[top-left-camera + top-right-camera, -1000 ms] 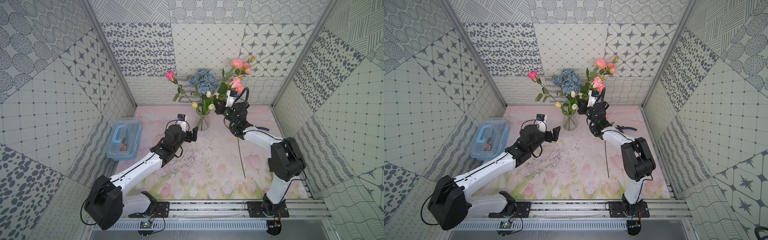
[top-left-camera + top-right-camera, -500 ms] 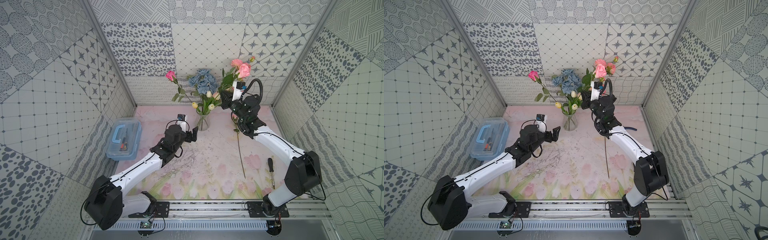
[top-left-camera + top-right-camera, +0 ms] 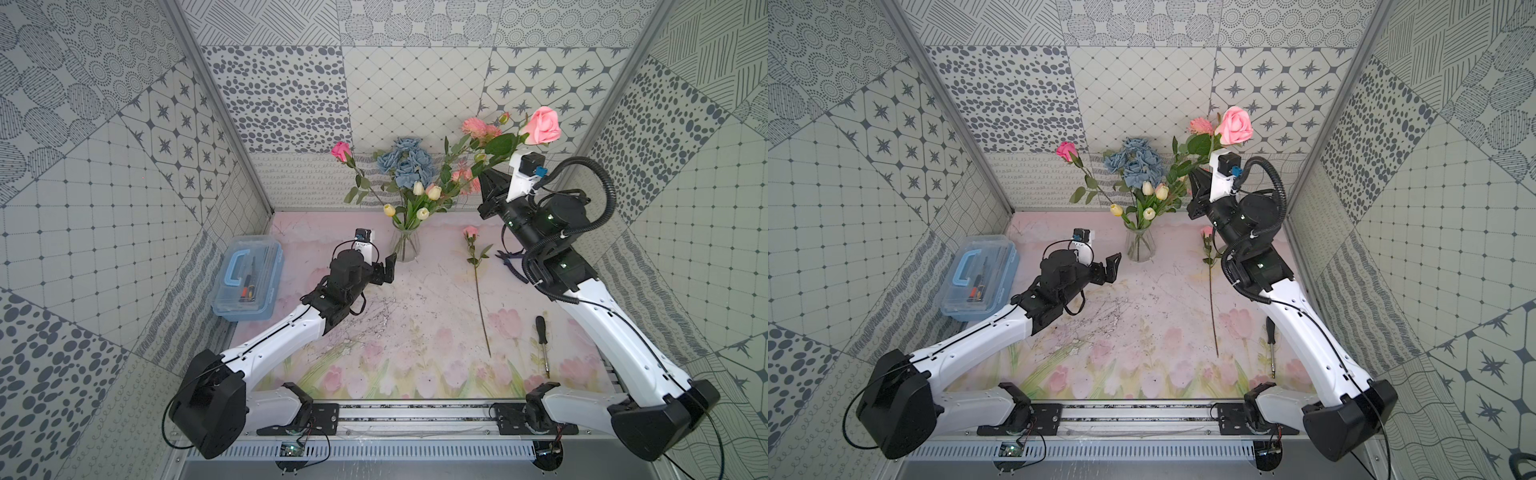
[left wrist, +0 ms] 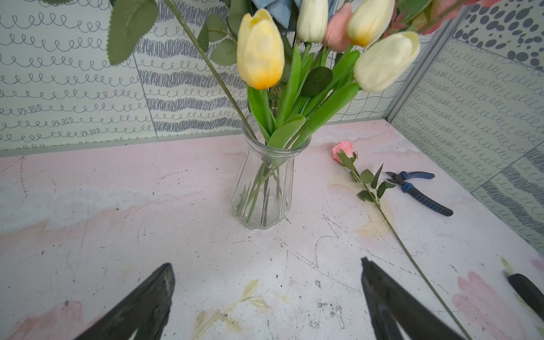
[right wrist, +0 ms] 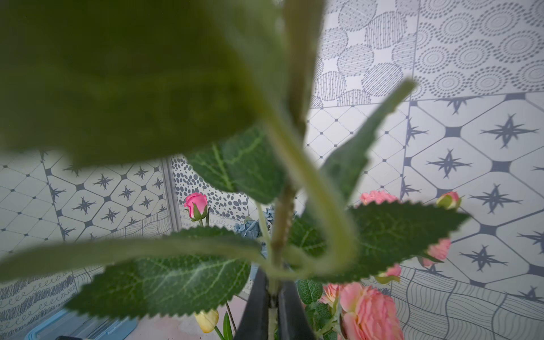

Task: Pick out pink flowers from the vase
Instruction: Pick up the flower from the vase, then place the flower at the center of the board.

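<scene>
The table point(image 3: 415, 316) carried everything, with the right arm point(image 3: 602, 324) reaching high at the far right and the left arm point(image 3: 282, 332) stretched low toward the far middle. A toolbox point(image 3: 249, 282) sat at the left edge. The vase point(image 3: 405, 247) stood upright at the far middle, and the left claw point(image 4: 265, 263) faced it from the near side, its jaws wide, empty and apart from the glass. The right claw point(image 5: 273, 291) was pinched tight on the green stem of a held rose point(image 3: 540, 124), raised above and right of the vase. The stem's lower end was hidden, so whether it had cleared the rim could not be told. A laid rose point(image 3: 478, 291) rested on the table right of the vase, so one pink flower looked done and a second under way. Among the blue roses point(image 3: 405, 166) and cream tulips point(image 3: 389, 210) in the vase were a rosebud point(image 3: 341, 149) leaning left, ruffled blooms point(image 3: 478, 126) leaning right and a pink tulip point(image 4: 337, 32). By that count, more than half the picking seemed left. A screwdriver point(image 3: 541, 336) lay at the near right, and pliers point(image 4: 418, 191) lay right of the laid rose.
</scene>
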Controlling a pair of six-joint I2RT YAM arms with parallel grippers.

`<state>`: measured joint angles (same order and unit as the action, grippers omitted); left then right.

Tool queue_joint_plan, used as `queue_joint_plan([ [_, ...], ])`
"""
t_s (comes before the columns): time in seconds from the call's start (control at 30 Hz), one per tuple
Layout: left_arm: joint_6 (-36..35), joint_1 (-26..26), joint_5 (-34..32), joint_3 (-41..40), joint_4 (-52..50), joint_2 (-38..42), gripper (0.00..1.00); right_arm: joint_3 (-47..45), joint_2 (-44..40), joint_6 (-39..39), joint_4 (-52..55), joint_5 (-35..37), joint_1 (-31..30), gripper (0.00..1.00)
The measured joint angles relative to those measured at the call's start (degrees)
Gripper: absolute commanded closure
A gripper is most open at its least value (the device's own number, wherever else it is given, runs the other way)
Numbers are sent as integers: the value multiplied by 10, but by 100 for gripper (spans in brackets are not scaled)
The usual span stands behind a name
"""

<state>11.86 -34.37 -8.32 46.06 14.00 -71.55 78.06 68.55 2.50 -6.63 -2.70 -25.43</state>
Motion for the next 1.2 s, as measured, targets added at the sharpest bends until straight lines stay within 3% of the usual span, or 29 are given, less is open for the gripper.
queue_joint_plan([
  [0.23,11,0,6,3,5,-11,1,1,-92,23,168,61,0,97],
  [0.57,19,0,20,3,9,-13,1,0,-125,74,465,99,22,94],
  [0.73,28,0,30,3,9,-15,1,9,-71,101,566,30,96,100],
  [0.9,30,0,35,3,8,-15,1,-23,-7,121,584,-17,151,100],
  [1.2,32,0,47,3,8,-21,1,-29,160,139,544,-65,172,100],
])
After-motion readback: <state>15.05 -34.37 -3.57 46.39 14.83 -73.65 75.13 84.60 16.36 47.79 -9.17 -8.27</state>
